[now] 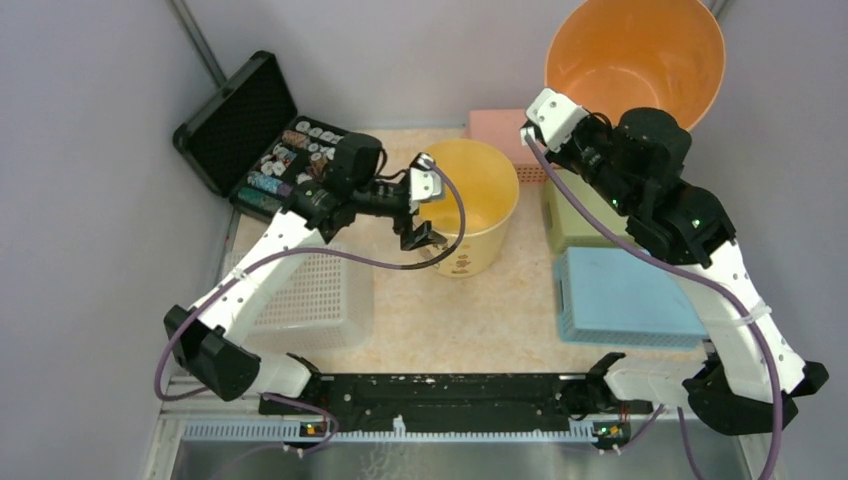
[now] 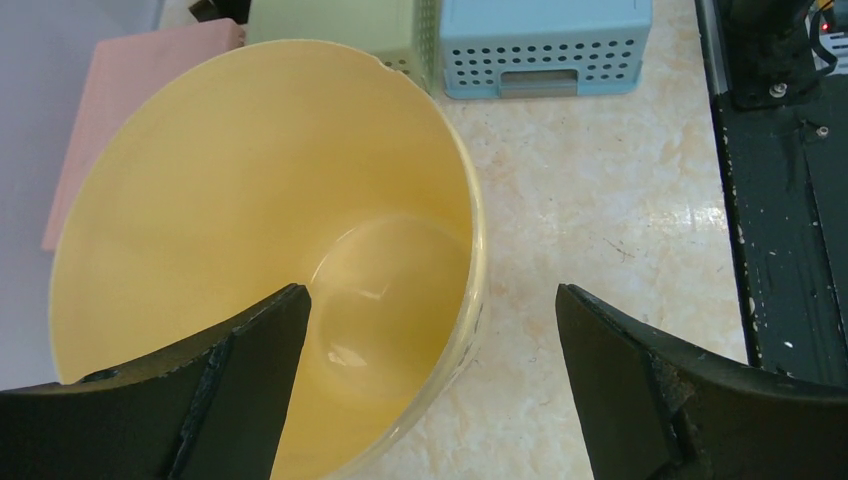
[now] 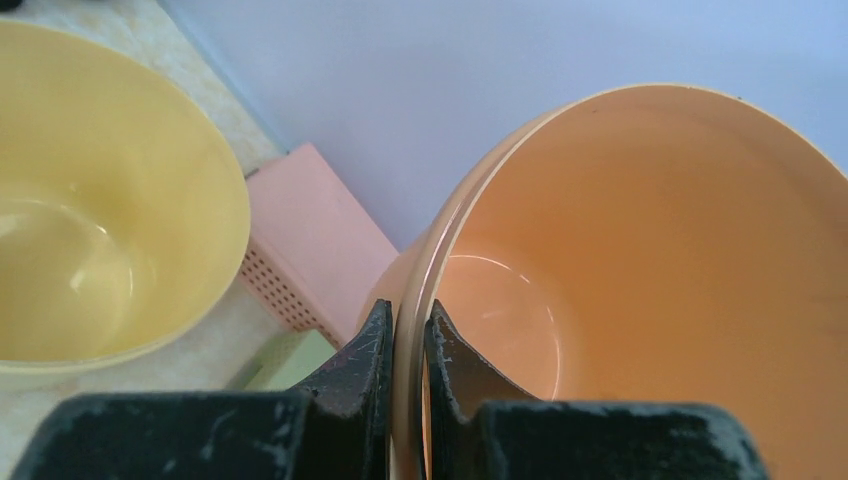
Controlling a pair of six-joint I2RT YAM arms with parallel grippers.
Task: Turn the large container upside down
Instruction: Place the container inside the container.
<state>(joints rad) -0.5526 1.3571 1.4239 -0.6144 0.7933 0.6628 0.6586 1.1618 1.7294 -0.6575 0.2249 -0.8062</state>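
Note:
The large orange container (image 1: pixel 640 55) is lifted at the back right, tilted with its opening facing the camera. My right gripper (image 1: pixel 553 98) is shut on its rim, one finger inside and one outside, as the right wrist view shows: the gripper (image 3: pixel 408 318) pinches the rim of the orange container (image 3: pixel 640 260). A smaller yellow container (image 1: pixel 480 185) stands upright on the table. My left gripper (image 1: pixel 420 235) is open and empty above its near rim. In the left wrist view the gripper (image 2: pixel 432 300) has one finger over the yellow container (image 2: pixel 250 200) and one over the table.
An open black case (image 1: pixel 250 130) with small items lies at the back left. A white basket (image 1: pixel 310 295) sits at the left. Blue (image 1: pixel 620 295), green (image 1: pixel 575 220) and pink (image 1: pixel 505 130) baskets lie upside down at the right. A black rail (image 1: pixel 450 390) runs along the front.

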